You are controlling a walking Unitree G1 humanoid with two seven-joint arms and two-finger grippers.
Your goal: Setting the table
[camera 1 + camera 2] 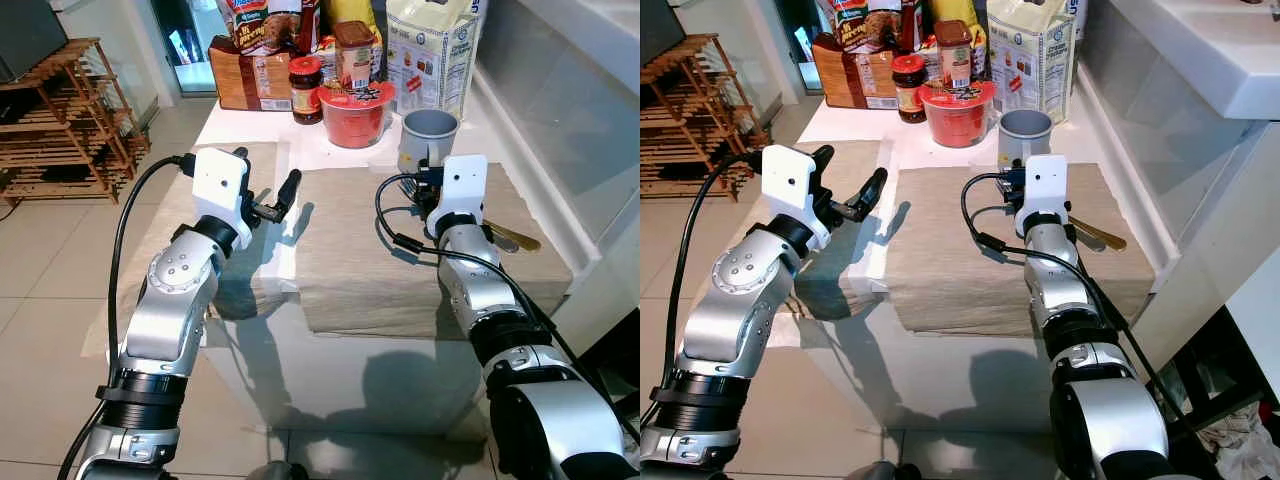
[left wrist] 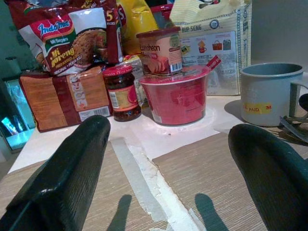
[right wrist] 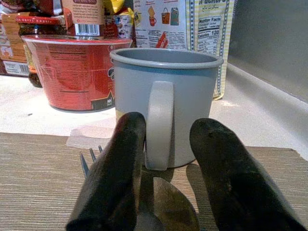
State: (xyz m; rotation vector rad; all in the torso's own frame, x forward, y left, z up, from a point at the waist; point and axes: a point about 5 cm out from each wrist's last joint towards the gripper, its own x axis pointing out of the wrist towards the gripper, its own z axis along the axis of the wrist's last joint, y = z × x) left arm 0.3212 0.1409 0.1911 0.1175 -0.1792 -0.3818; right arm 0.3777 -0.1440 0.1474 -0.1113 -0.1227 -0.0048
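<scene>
Two grippers over a white surface [image 1: 250,125] laid with two beige placemats.

One grey mug [image 1: 429,138] stands at the far edge of the right placemat [image 1: 360,250], its handle turned toward the right gripper [image 3: 163,192]; what it holds cannot be told. That gripper's fingers [image 3: 113,173] are a narrow way apart astride the handle, gripping nothing, low over a fork [image 3: 89,161] and a spoon [image 3: 168,211] lying on the mat with their long axes running 10 to 4 o'clock, fork tines toward the mug. The left gripper [image 1: 268,200] hovers over the gap between the mats, fingers spread wide and empty, left placemat [image 1: 170,215] beneath. At 12 o'clock, behind the mug, stand a sealed red noodle cup [image 1: 354,112], a jar [image 1: 306,88], a can [image 1: 354,52], noodle packets [image 2: 62,36] and a white bag [image 1: 430,50].
</scene>
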